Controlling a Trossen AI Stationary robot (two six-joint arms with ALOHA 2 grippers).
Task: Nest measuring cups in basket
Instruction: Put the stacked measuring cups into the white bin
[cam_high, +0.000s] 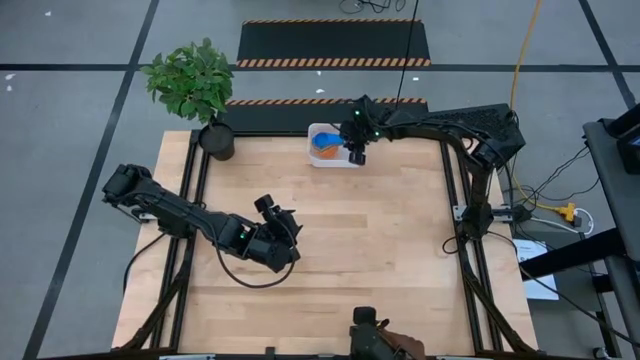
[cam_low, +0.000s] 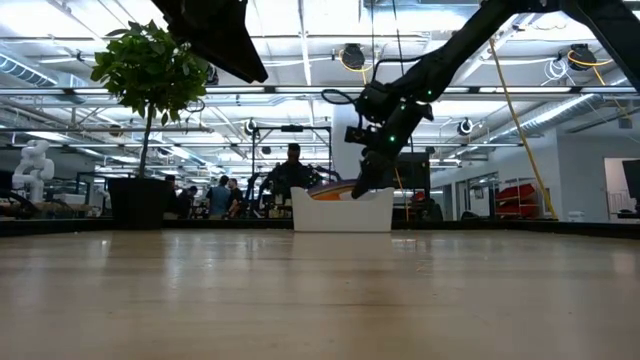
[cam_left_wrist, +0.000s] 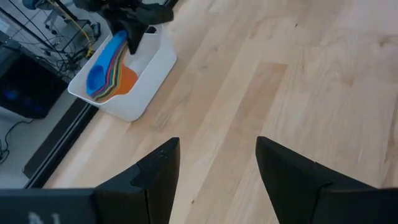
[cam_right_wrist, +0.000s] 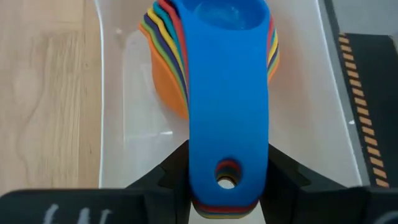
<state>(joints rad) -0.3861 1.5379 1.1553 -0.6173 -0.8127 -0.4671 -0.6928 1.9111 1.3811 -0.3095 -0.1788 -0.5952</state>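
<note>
We see the potted plant (cam_high: 193, 85) at the far left corner of the wooden tabletop (cam_high: 380, 230), apart from the white basket (cam_high: 318, 156). The right claw (cam_high: 356, 152) clamps the nested measuring cups (cam_right_wrist: 227, 93) by their handles inside the basket. The left claw (cam_left_wrist: 217, 177) hangs apart above bare wood. People stand in the room behind.

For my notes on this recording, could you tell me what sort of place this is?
Probably a large robotics lab or workshop hall: exposed ceiling beams and lights, striped hazard tape on the floor, and people at workstations behind the wooden table.
</note>
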